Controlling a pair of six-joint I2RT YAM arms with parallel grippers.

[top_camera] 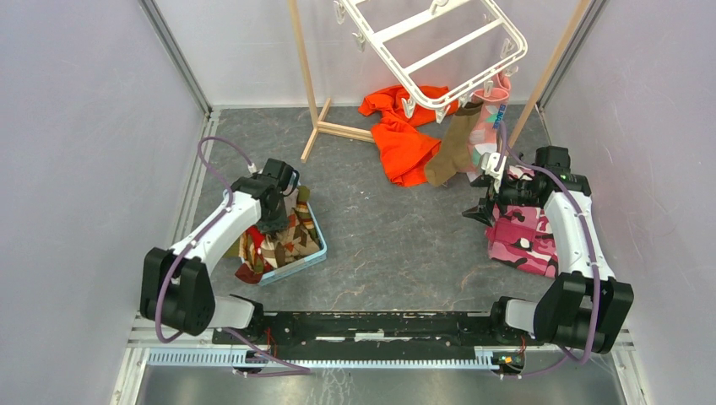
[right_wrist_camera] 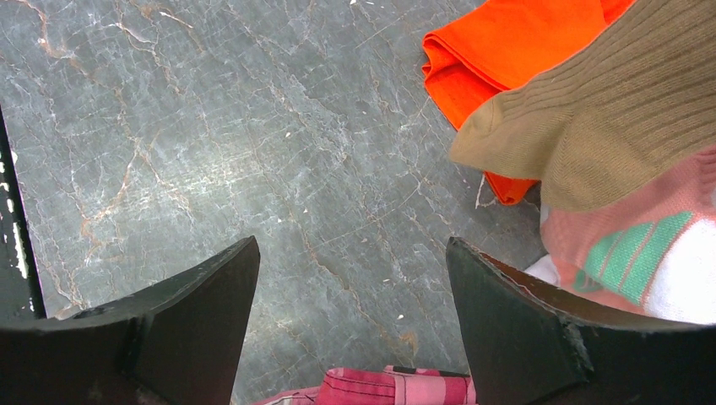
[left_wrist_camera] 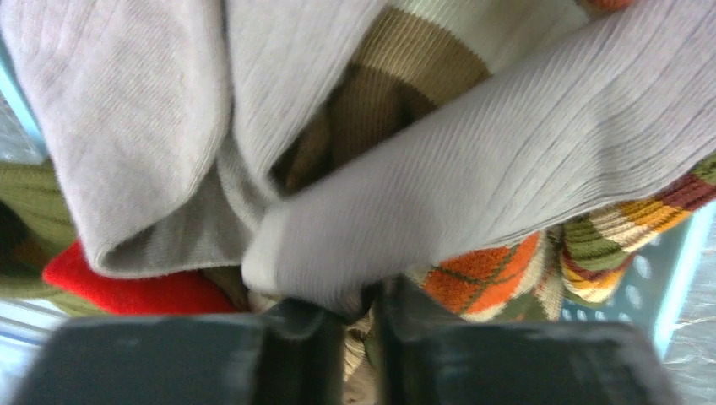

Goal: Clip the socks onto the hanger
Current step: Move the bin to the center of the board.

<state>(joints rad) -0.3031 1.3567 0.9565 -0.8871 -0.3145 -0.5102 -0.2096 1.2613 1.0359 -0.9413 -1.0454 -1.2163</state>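
**Two socks clipped, a basketful waiting**

A grey, stone-patterned table [top_camera: 380,245] fills the overhead view, with walls on three sides. A light wooden stand [top_camera: 308,76] rises at the far edge. Between its uprights is the hanger [top_camera: 439,51], a white frame with crossbars, tilted so that its low side points toward the far right corner. An orange garment [top_camera: 401,139] lies crumpled on the table under the hanger, near the far edge. A pink camouflage cloth [top_camera: 523,240] lies by the right edge. A pale blue basket [top_camera: 295,268] sits near the left edge, heaped with socks [top_camera: 287,245].

Two socks are done: a brown sock [top_camera: 452,143] and a pink sock [top_camera: 494,110] dangle side by side from clips on the hanger's low rim. The other clips in view hold nothing, so the job looks to be in its early part.

The left gripper [left_wrist_camera: 359,308] is down in the basket. Its wrist camera shows its fingers drawn almost together, with a fold of a grey sock [left_wrist_camera: 473,169] pinched between them. How firm the hold is cannot be told. Around that fold lie an argyle sock [left_wrist_camera: 490,270], a striped sock [left_wrist_camera: 414,51] and a red sock [left_wrist_camera: 127,291].

The right gripper [right_wrist_camera: 353,245] hovers just beside the camouflage cloth, near the hung pair. Its jaws are spread wide and hold nothing, with bare table beneath.

The step in hand appears to be picking the next sock. Carrying it to the hanger and clipping it remain, as do all the socks under it.
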